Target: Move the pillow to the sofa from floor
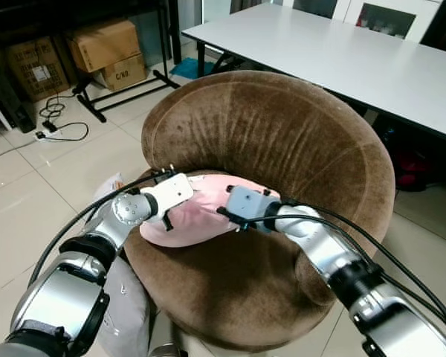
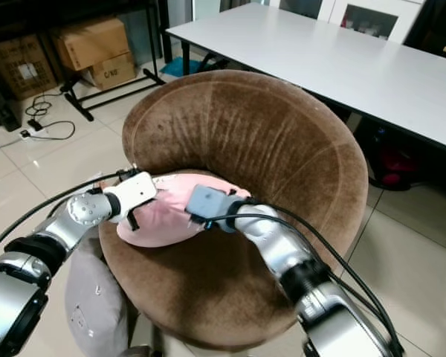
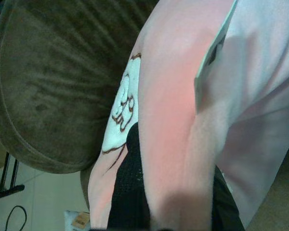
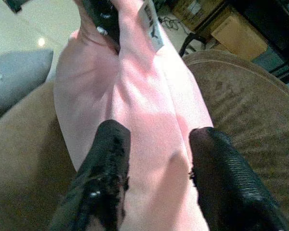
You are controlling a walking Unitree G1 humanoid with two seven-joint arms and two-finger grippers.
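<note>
pillow (image 1: 197, 216): pink, on brown sofa (image 1: 282, 141) seat | right gripper (image 4: 156, 163) fingers open over the pillow | left gripper (image 3: 176, 202) fingers clamp its other end | pillow tag unreadable | cardboard box (image 1: 123, 72) reads "C/NO" | grey cushion (image 2: 93, 297) on floor

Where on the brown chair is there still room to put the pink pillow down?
The pink pillow sits at the seat's back left, pinched by the left gripper. Bare seat lies in front of it, toward the brown chair front rim and right armrest. The grey pillow crowds the floor beside it.
</note>
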